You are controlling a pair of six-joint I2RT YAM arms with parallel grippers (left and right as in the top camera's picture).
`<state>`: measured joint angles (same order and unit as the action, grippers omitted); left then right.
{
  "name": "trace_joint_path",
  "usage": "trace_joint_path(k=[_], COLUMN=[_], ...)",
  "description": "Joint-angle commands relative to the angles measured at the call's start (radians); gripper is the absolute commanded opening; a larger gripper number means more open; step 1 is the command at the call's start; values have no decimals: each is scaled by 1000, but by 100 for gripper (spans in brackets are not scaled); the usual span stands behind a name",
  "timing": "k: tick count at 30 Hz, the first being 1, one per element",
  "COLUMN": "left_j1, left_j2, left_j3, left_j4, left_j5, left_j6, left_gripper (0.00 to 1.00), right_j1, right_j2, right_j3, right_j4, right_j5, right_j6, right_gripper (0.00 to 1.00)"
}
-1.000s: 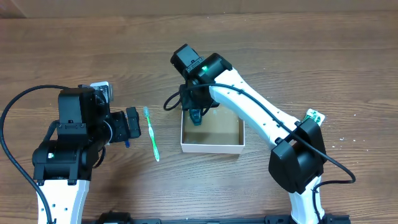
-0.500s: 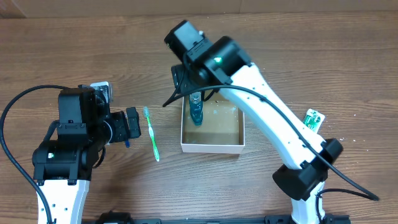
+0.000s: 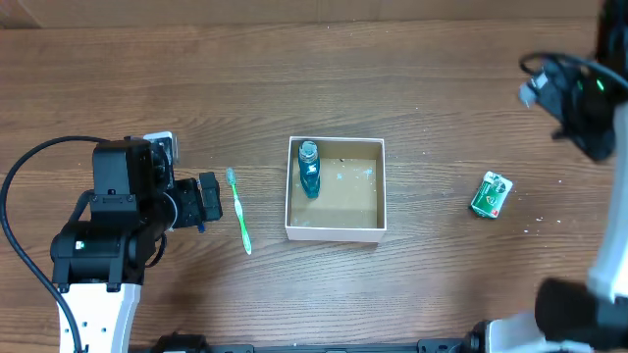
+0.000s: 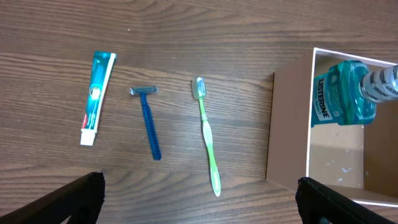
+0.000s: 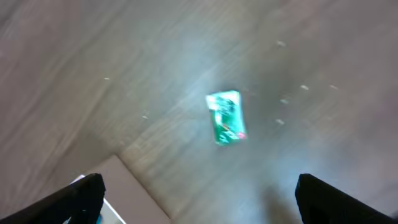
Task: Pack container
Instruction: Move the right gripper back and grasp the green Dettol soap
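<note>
The container (image 3: 358, 201), a shallow square box with white walls and a brown floor, sits mid-table. A blue mouthwash bottle (image 3: 309, 171) stands in its far-left corner and shows in the left wrist view as well (image 4: 345, 93). My left gripper (image 3: 209, 199) hovers open just left of a green toothbrush (image 3: 238, 211), with nothing between its fingers (image 4: 81, 198). The right arm (image 3: 579, 103) is blurred at the far right edge. In its wrist view the right gripper (image 5: 202, 208) is open and empty above a small green packet (image 5: 226, 117).
A toothpaste tube (image 4: 96, 96) and a blue razor (image 4: 148, 121) lie on the wood left of the toothbrush (image 4: 207, 134). The green packet (image 3: 491, 194) lies right of the container. One corner of the container (image 5: 118, 186) shows in the right wrist view.
My right gripper has opened, let go of the mouthwash bottle inside the container, and swung up and away to the far right. The left arm has not moved.
</note>
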<state>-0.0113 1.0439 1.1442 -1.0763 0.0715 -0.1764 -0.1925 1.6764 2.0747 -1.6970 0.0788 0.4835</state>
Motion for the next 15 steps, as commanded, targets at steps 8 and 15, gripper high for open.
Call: trace_joint_path(k=[8,15], left_j1=[5,5], left_j2=[3,3], left_j3=[23,23], left_j4=[-4,-4], left_j5=[-1,0], left_j6=[19,19], left_gripper=[100,100], right_j1=[-61,-61], right_j2=[-28,166], right_j3=[-825,-873], right_j4=[546,687], right_j5=[-14,-36], right_j6=[-95,-145], right_gripper=[100,100])
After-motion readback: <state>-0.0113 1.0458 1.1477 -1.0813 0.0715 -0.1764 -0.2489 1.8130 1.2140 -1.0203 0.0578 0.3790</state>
